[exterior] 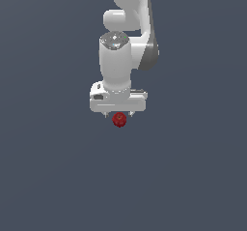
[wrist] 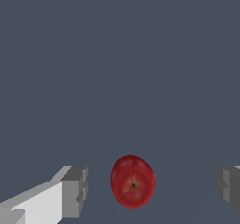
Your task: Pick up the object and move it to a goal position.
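Note:
The object [exterior: 119,120] is a small dark-red roundish ball, narrower than the white gripper [exterior: 118,114] that hangs directly over it in the exterior view. In the wrist view the object [wrist: 133,181] lies between the two grey fingertips [wrist: 75,191], with a clear gap on each side. The gripper [wrist: 152,189] is open and touches nothing. Most of the fingers are hidden behind the white hand in the exterior view.
A plain dark grey-blue surface [exterior: 58,177] fills both views around the arm. No other objects, containers or edges show. The white arm [exterior: 126,27] rises toward the top of the exterior view.

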Tool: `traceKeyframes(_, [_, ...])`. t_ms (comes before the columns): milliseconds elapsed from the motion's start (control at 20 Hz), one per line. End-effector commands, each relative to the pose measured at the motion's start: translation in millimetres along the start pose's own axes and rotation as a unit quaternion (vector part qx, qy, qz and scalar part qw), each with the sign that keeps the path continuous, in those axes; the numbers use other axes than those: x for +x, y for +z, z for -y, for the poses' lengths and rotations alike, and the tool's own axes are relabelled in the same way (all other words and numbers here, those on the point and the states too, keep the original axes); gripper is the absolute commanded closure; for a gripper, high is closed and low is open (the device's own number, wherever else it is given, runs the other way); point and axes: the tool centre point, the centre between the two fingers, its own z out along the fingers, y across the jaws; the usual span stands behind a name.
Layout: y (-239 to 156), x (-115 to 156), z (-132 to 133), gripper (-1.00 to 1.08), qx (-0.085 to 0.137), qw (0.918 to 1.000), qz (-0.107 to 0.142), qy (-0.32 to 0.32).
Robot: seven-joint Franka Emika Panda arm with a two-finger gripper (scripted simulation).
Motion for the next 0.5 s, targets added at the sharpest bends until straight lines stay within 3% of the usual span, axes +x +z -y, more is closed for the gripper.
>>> traceKeyframes(0, [-0.6, 0.1, -0.1, -0.92, 0.0, 1.0, -0.001, -0.001])
traceKeyframes(450, [11.3, -8.3, 1.0, -0.92, 0.001, 0.9994, 0.004, 0.033])
